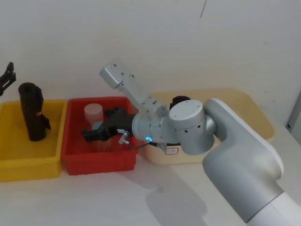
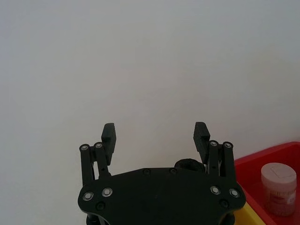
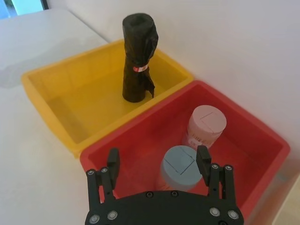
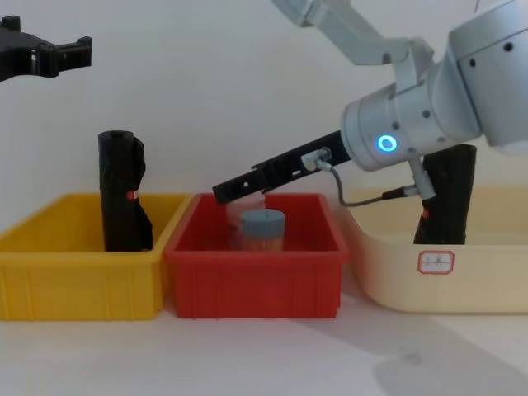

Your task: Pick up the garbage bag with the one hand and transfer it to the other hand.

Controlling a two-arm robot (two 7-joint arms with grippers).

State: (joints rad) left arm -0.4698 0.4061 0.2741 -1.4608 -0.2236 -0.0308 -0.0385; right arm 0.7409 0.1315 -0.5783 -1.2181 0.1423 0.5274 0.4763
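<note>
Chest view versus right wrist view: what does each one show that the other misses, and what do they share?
The chest view adds a second black roll standing in the cream tub, the left pincer high above the yellow bin, and the right arm's blue ring. The right wrist view adds the pink lid seen from above and the spread fingers of the right pincer. Both show the garbage bag upright in the yellow bin, the red bin and the blue-lidded jar in it.

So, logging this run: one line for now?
left gripper: open, raised near yellow bin | right gripper: open, over red bin | garbage bag: upright in yellow bin, unheld
</note>
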